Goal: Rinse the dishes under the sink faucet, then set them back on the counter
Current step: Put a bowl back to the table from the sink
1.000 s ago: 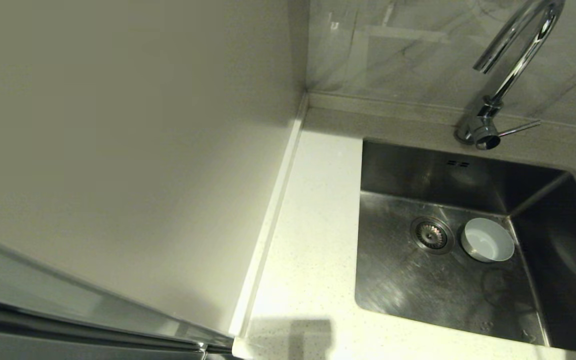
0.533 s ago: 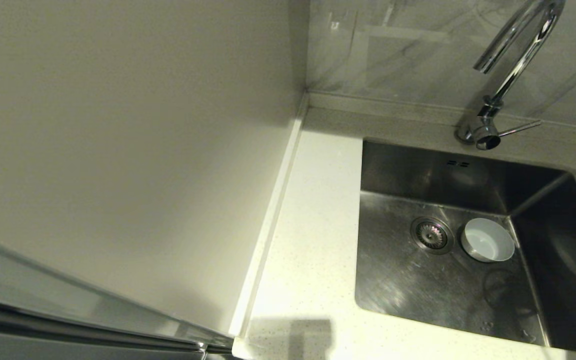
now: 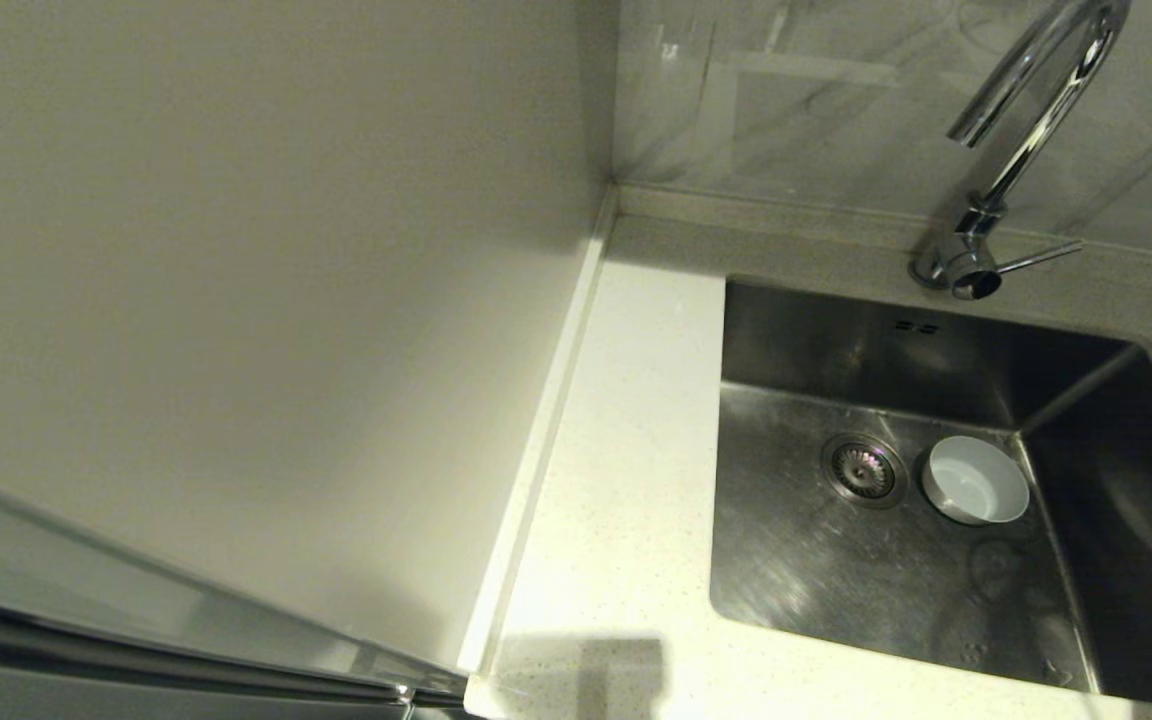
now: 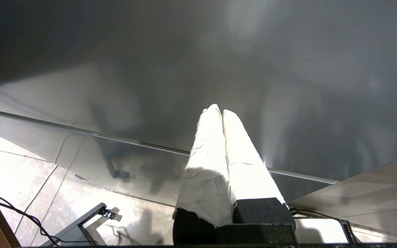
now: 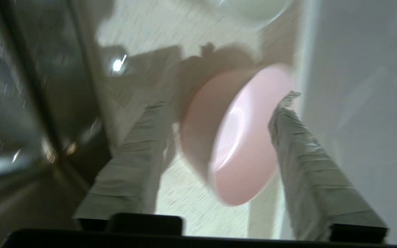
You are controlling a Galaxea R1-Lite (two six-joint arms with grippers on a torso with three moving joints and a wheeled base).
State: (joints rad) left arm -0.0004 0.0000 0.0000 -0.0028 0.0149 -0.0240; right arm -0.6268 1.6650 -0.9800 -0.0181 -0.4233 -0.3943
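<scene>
A pale blue-grey bowl point(image 3: 976, 480) stands upright on the floor of the sink point(image 3: 816, 570), just right of the round drain point(image 3: 863, 468). The chrome faucet point(image 3: 1026, 130) arches over the back rim and its lever point(image 3: 1036, 258) points right. Neither gripper shows in the head view. In the right wrist view my right gripper point(image 5: 225, 101) is opening around a pale pink bowl point(image 5: 240, 144), which stands upright on the speckled counter point(image 5: 184, 203). A whitish-mint bowl point(image 5: 250, 7) sits on the counter beyond it. My left gripper point(image 4: 219, 109) is shut on nothing, parked in front of a glossy grey panel.
A plain cream wall panel point(image 3: 236, 300) bounds the counter point(image 3: 626, 480) on the left. A marbled backsplash point(image 3: 816, 110) runs behind the faucet. Two overflow slots point(image 3: 916, 327) mark the sink's back wall. In the right wrist view the sink's steel edge point(image 5: 47, 113) lies beside the gripper.
The blue-grey bowl and the faucet have stayed put. Only the reflections on the sink floor in front of the bowl have shifted.
</scene>
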